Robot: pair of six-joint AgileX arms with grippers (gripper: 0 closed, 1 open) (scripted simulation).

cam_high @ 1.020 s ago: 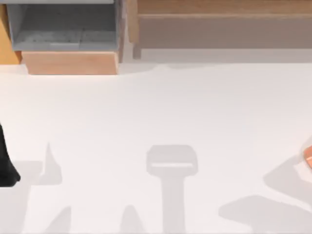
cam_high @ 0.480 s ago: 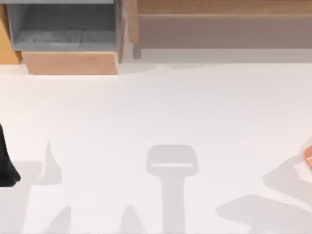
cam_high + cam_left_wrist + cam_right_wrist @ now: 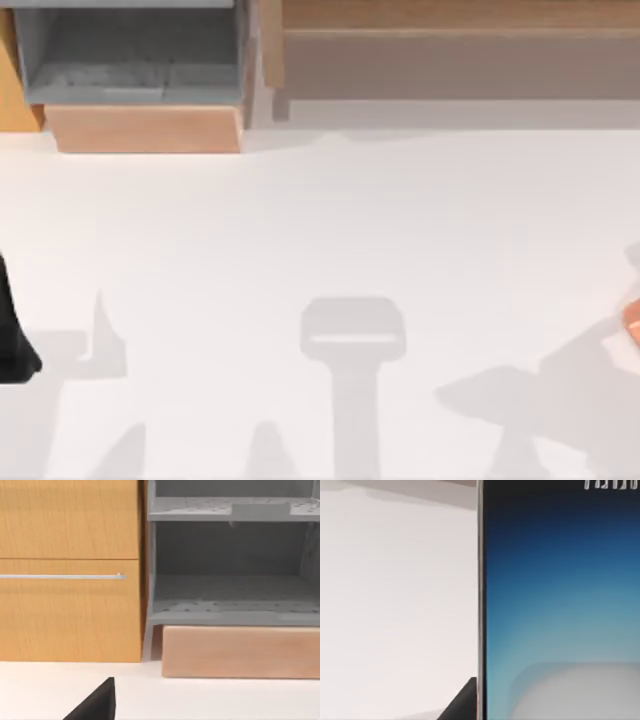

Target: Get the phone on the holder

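1. Right gripper's own fingers I can't judge, so whether it is open or closed on anything, I cannot tell; a dark finger tip point(image 3: 465, 702) pokes up just beside the phone.
2. Phone point(image 3: 560, 605) sits close under my right wrist camera, blue screen fading to a pale centre, silvery rim running along its edge.
3. From above, an orange-pink object point(image 3: 632, 320) peeks in at the table's right edge.
4. White table point(image 3: 320, 230) lies bare across the middle.
5. Left arm point(image 3: 12, 340) sits parked at the table's left edge.
6. Wooden cabinet point(image 3: 70, 570) and grey shelf unit point(image 3: 230, 590) stand along the far edge.
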